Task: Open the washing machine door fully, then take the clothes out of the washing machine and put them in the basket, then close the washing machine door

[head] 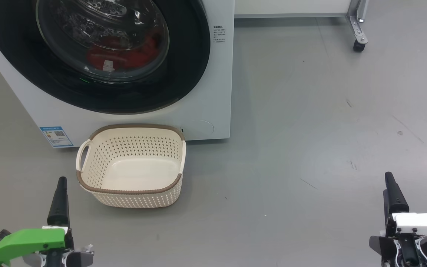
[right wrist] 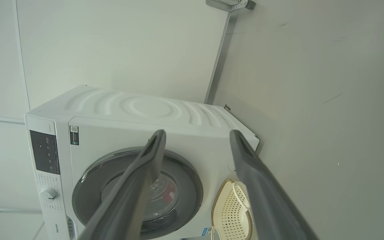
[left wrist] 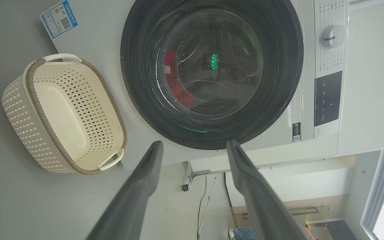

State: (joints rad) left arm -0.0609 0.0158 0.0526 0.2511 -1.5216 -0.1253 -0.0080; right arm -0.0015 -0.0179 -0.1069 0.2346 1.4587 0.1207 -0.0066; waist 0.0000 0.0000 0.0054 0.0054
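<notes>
Spread wide and empty at the left claw (left wrist: 194, 143), low beside the basket (head: 132, 200). Same at the right claw (right wrist: 197, 133), well apart over bare floor (head: 310, 148). Ahead, shut flush against the washing machine (head: 213, 92): the washing machine door (head: 187, 74), with the clothes (head: 124, 55) showing red through it.

Likely to slip off that glossy black surface if hooked shallowly, leaving it shut. Directly below the door, the empty basket, possibly clipped by a reaching arm or the swinging door. Further off and out of the way, a blue sticker (head: 56, 136) and a caster (head: 358, 45).
</notes>
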